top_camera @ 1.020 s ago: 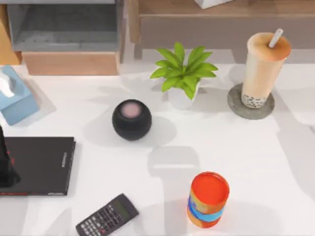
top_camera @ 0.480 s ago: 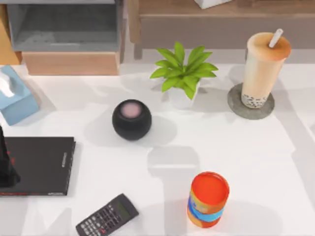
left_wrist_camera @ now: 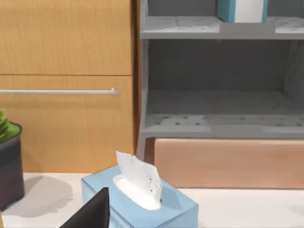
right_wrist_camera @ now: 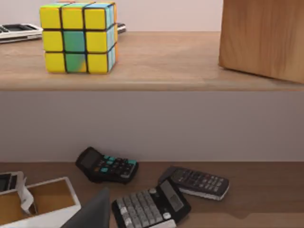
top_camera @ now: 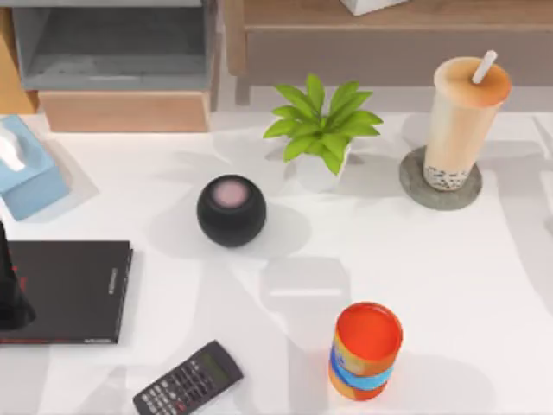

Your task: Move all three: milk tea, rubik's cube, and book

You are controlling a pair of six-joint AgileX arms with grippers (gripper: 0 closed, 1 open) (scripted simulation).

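The tall clear cup of beige-orange milk tea (top_camera: 460, 121), with dark pearls at the bottom and a white straw, stands upright on a round grey coaster (top_camera: 415, 186) at the right rear of the white tabletop (top_camera: 432, 277), just right of the small green potted plant (top_camera: 321, 130). I judge it top-heavy with liquid and smooth-walled, so I would close on the middle of the cup wall, below the lid and well above the pearls, squeezing gently since thin plastic may buckle, and I would keep it upright.

The yellow, green and blue rubik's cube (right_wrist_camera: 78, 37) sits on the upper wooden shelf (right_wrist_camera: 156, 71) in front of my right wrist camera, above a lower shelf holding several dark calculators (right_wrist_camera: 151, 204). It looks stiff and light; two opposite flat faces give a square hold, though its layers may twist if I pinch off-centre.

The thin flat black book lies at the left edge of the tabletop, in front of the light blue tissue box (left_wrist_camera: 140, 202). It is rigid and probably the heaviest; I would pinch across cover and page edges near the middle.

For both my left claw and my right claw I cannot tell the opening. A teal-and-white box stands on the upper grey shelf facing my left wrist camera; it is not mine to move.
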